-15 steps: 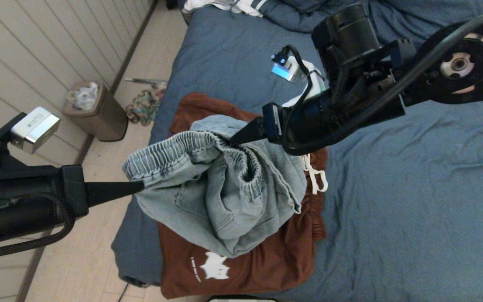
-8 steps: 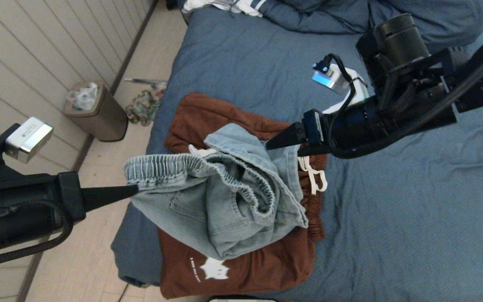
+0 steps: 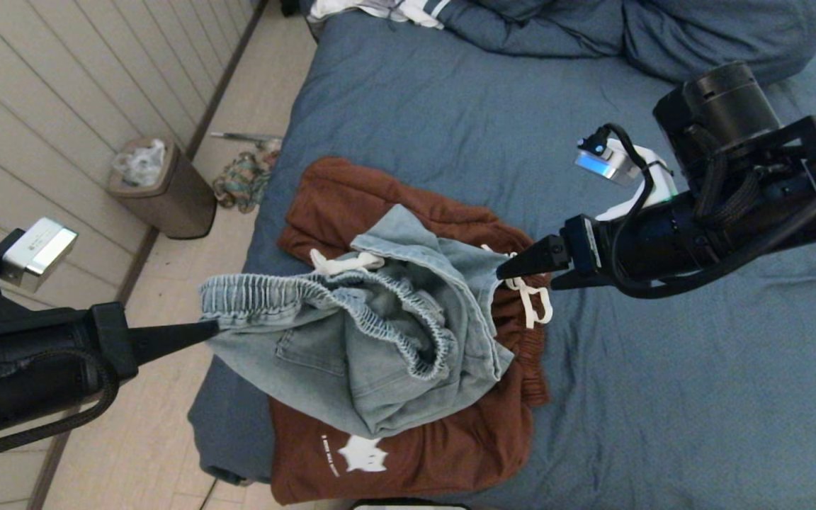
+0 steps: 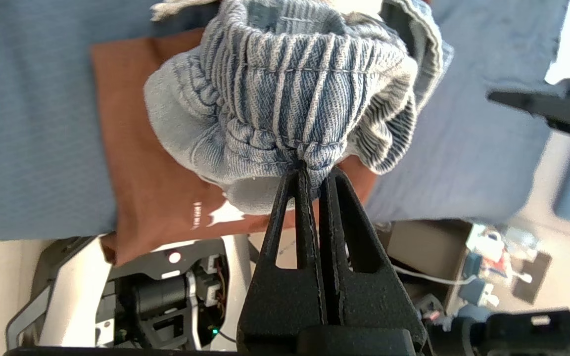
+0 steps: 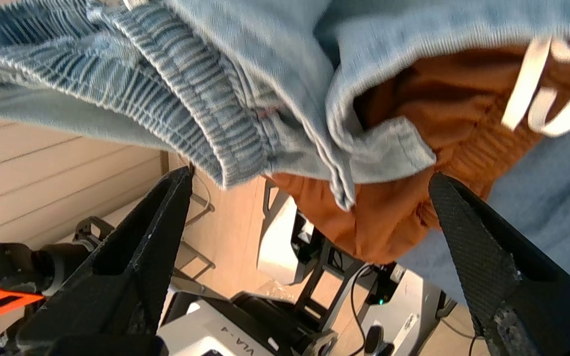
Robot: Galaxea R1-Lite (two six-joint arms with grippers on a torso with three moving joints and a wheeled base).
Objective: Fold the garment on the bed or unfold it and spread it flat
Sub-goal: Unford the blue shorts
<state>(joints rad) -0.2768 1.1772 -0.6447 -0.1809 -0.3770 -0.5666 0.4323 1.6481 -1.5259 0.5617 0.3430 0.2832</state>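
A crumpled light-blue denim garment (image 3: pixel 351 354) with an elastic waistband (image 4: pixel 295 74) hangs half lifted over the left part of the slate-blue bed (image 3: pixel 663 397). My left gripper (image 3: pixel 213 327) is shut on the waistband's left end (image 4: pixel 312 170), out past the bed's edge. My right gripper (image 3: pixel 503 273) hovers open just right of the denim, holding nothing. In the right wrist view the denim's hem (image 5: pixel 379 148) hangs in front of the right gripper (image 5: pixel 309 173), clear of both fingers. The denim's lower part rests on a rust-brown garment (image 3: pixel 450 439).
The rust-brown garment has a white print (image 3: pixel 362 453) and white drawstrings (image 3: pixel 532 301). Rumpled blue bedding (image 3: pixel 592 28) and a white striped cloth (image 3: pixel 380 8) lie at the bed's far end. A brown bin (image 3: pixel 167 188) and a small heap (image 3: pixel 241 180) sit on the floor to the left.
My right gripper let go of the waistband's right side and drew back to the right. The denim sagged onto the brown garment. My left gripper sank slightly, still holding.
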